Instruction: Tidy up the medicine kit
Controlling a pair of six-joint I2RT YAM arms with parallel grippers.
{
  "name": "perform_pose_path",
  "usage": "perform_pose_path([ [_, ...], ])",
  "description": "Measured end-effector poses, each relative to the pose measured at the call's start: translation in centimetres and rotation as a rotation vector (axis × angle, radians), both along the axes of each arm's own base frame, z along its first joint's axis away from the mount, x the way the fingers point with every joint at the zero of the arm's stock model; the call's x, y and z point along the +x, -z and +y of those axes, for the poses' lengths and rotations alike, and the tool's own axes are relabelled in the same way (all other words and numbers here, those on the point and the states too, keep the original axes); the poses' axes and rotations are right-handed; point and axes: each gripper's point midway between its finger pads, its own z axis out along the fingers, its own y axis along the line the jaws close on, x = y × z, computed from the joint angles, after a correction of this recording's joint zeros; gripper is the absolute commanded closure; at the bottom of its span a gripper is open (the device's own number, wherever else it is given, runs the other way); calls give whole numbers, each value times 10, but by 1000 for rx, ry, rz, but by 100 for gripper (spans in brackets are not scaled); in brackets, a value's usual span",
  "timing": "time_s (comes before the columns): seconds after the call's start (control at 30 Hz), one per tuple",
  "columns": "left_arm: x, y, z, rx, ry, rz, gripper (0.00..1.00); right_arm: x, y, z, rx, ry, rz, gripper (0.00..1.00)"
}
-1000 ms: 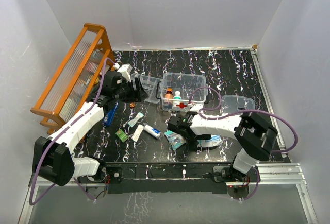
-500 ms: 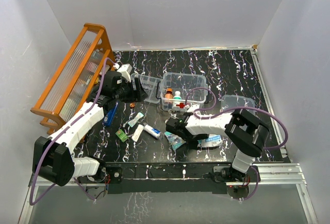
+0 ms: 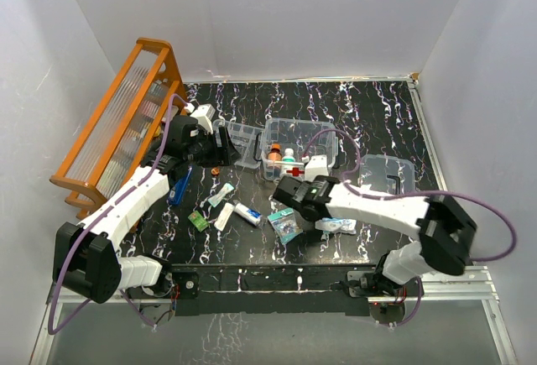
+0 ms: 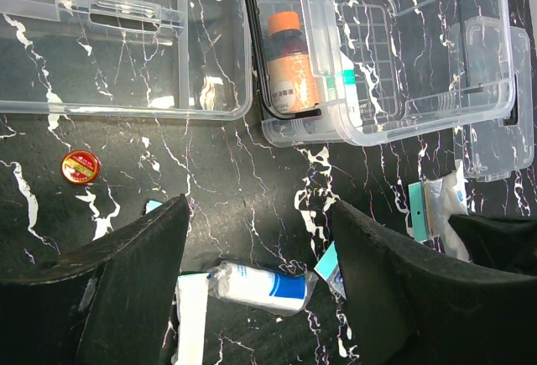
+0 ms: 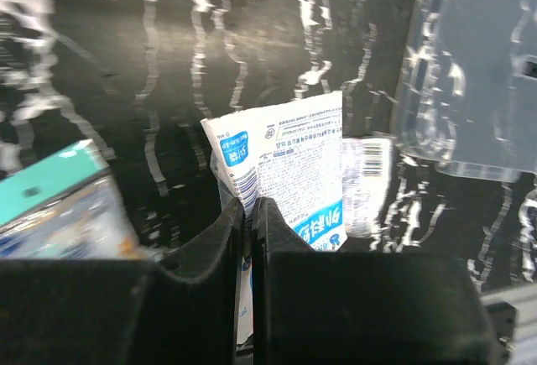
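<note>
clear plastic medicine kit (image 3: pixel 325 134) stood open mid-surface (image 3: pixel 377 105), an orange-capped bottle (image 4: pixel 285 54) inside; its lid (image 3: pixel 384 169) lay apart to the right. right pincer (image 5: pixel 249 207) pressed together on the edge of a white-and-blue packet (image 5: pixel 294 164), beside a teal packet (image 5: pixel 50 193). left pincer (image 4: pixel 256 214) spread wide, holding nothing, above a wrapped white-and-blue roll (image 4: pixel 256 288) near the divided tray (image 4: pixel 180 38).

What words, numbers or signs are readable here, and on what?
No text reads clearly.
On the white sachet pinched in the right gripper: blue and black print and, on another packet behind it, a barcode, all blurred.
On the orange-capped bottle inside the clear plastic medicine kit box: label print too small.
On the small round red tin: yellow label, unreadable.
</note>
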Motion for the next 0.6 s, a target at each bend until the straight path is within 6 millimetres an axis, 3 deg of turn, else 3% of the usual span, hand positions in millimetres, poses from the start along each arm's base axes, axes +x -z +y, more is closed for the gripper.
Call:
perform_pose_path([
  [0.17, 0, 0, 0, -4, -1, 3, 30, 4, -38, 32, 276, -92, -30, 100],
  [0.37, -7, -13, -7, -67, 8, 8, 26, 24, -108, 65, 678, -219, -117, 100],
  [0.6, -17, -71, -37, -302, 86, -19, 11, 64, -181, 88, 981, -343, -253, 100],
])
